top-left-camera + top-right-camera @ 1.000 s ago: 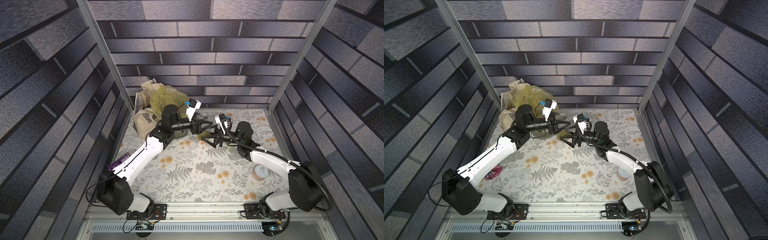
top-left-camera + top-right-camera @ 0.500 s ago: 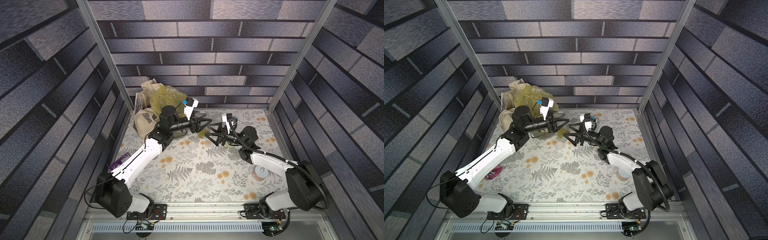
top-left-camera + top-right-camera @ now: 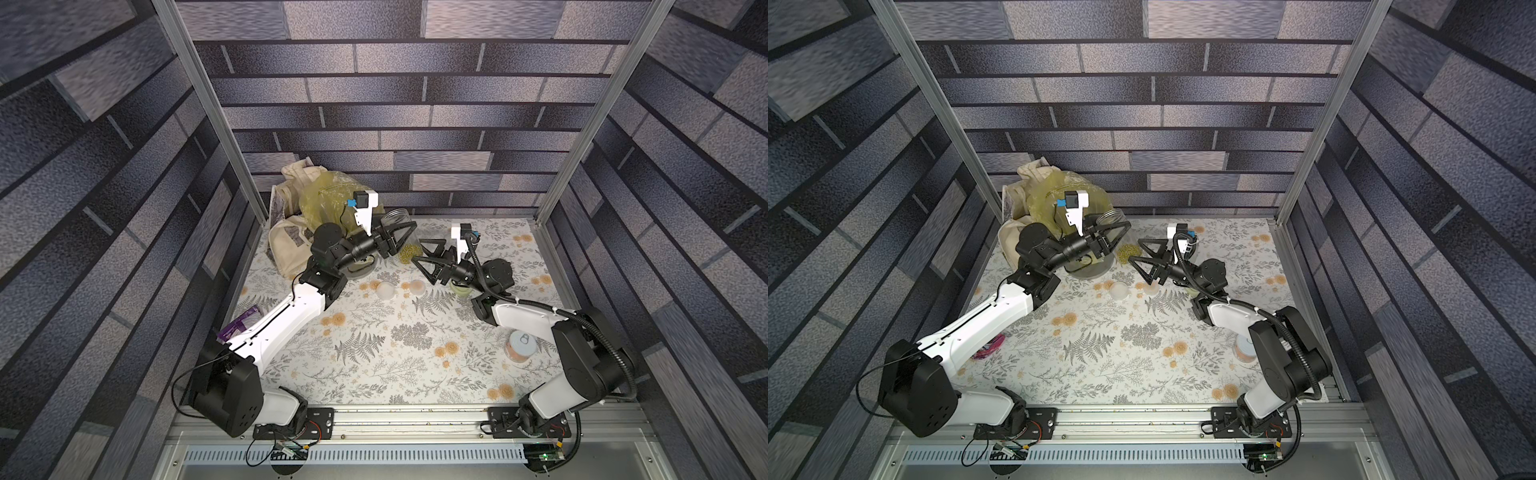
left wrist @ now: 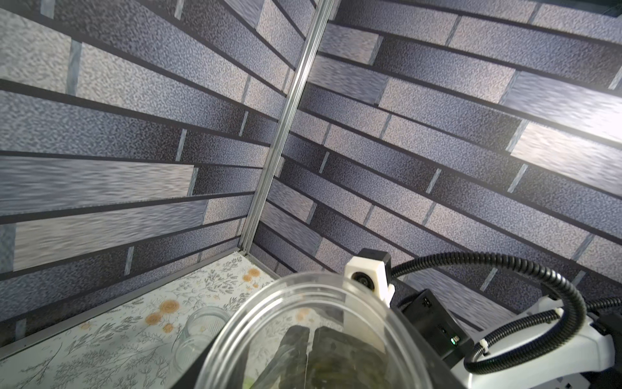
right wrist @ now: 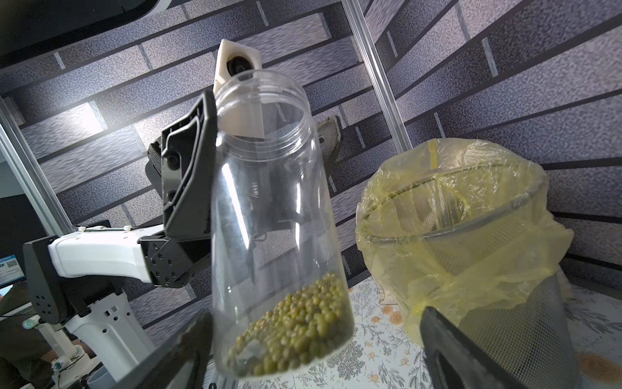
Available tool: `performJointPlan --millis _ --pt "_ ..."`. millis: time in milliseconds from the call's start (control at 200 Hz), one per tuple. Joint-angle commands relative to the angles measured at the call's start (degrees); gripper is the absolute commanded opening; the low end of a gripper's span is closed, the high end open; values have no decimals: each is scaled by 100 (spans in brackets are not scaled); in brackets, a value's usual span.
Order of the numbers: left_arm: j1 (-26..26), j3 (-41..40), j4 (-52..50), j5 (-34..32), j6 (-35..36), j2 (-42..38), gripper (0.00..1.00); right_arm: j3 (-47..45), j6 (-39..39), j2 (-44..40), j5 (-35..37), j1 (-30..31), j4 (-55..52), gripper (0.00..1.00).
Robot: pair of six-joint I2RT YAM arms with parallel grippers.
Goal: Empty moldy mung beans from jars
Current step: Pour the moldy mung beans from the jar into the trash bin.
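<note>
Right wrist view: left end effector [image 5: 266, 151] is clamped on an open, near-upright jar [image 5: 269, 219] just beside the bin [image 5: 538, 320], with mung beans [image 5: 296, 323] at its bottom. Right end effector [image 3: 417, 250] is spread apart and empty. Pouring looks next, which calls for tipping the mouth over the bin.

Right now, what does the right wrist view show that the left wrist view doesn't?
Only the right wrist view: the left gripper with its jaws shut on the tall jar, the mung beans clearly heaped in its bottom, and the mesh bin lined with a yellow bag beside it. Only the left wrist view: a small clear jar standing on the table, and the right arm. Both: the tall jar with its lid off, the floral table cover and the brick-patterned walls; from the left wrist the beans are only a green blur.
</note>
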Motion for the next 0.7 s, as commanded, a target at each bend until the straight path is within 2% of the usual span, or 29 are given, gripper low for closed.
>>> performJointPlan --millis 0,301,691 --pt "-136 97 701 -81 -410 158 57 135 25 94 136 1 248 97" --pt "-277 91 987 -177 -649 334 57 187 -38 96 237 5 238 98" --pt "-343 -25 1909 -398 -1396 694 57 468 -45 203 263 1 242 97"
